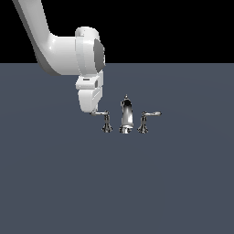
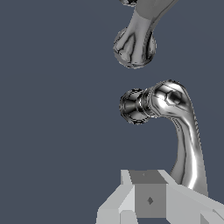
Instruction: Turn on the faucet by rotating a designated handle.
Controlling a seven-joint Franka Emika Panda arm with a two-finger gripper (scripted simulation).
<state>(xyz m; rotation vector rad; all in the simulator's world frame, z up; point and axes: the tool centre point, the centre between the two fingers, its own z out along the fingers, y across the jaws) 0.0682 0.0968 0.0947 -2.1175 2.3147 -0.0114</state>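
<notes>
The chrome faucet (image 1: 126, 117) stands mid-scene in the exterior view, with a tall central spout and a short lever on each side. The handle (image 1: 102, 118) is the lever on the exterior view's left, its thin arm pointing further left. My gripper (image 1: 93, 111) hangs right at that arm's outer tip. In the wrist view the handle (image 2: 185, 131) curves from its post down alongside my gripper (image 2: 148, 197). The fingers (image 2: 149, 192) show as one joined block, shut with nothing between them. The spout base (image 2: 134, 45) lies beyond the post.
The twin lever (image 1: 147, 119) stands on the spout's other side, towards the exterior view's right. The faucet sits on a flat dark grey-blue surface (image 1: 55, 183). My white arm (image 1: 59, 50) comes down from the upper left of the exterior view.
</notes>
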